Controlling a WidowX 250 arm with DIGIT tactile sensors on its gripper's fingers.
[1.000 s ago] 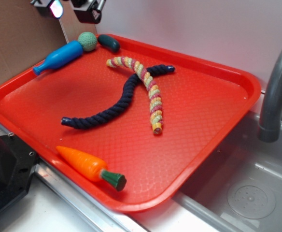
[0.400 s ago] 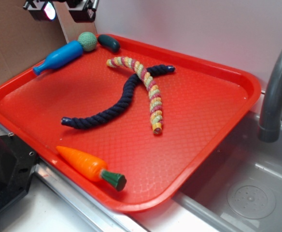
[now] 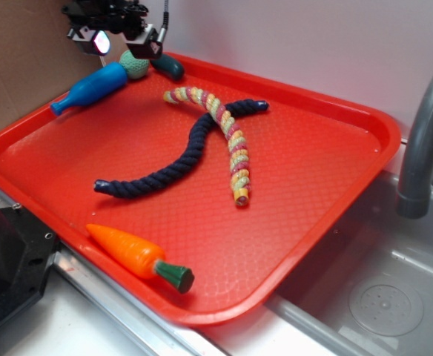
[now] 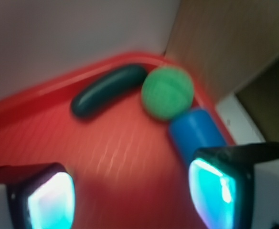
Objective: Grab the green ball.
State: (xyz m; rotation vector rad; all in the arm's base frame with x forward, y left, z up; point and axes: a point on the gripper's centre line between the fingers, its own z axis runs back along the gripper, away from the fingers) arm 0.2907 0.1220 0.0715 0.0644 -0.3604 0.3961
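Observation:
The green ball [image 3: 135, 67] [image 4: 167, 92] is a small pale green knitted ball in the far left corner of the red tray [image 3: 313, 185]. It touches the end of the blue bottle toy [image 3: 90, 87] [image 4: 198, 135] and lies beside a dark green oblong toy [image 3: 167, 66] [image 4: 108, 89]. My gripper [image 3: 121, 43] [image 4: 132, 198] hangs just above the ball, partly covering its top in the exterior view. It is open, with only bare tray floor between its glowing pads [image 4: 51, 200]. In the wrist view the ball lies ahead of the fingers, nearer the right one.
A dark blue rope [image 3: 179, 159] and a striped rope [image 3: 224, 137] cross in the tray's middle. An orange carrot [image 3: 131, 254] lies at the front edge. Cardboard [image 3: 24, 52] and a white wall close in the corner. A sink and grey tap [image 3: 424, 148] lie to the right.
The gripper has come down and slightly right, from above the tray's corner to just over the green ball. Nothing on the tray has moved.

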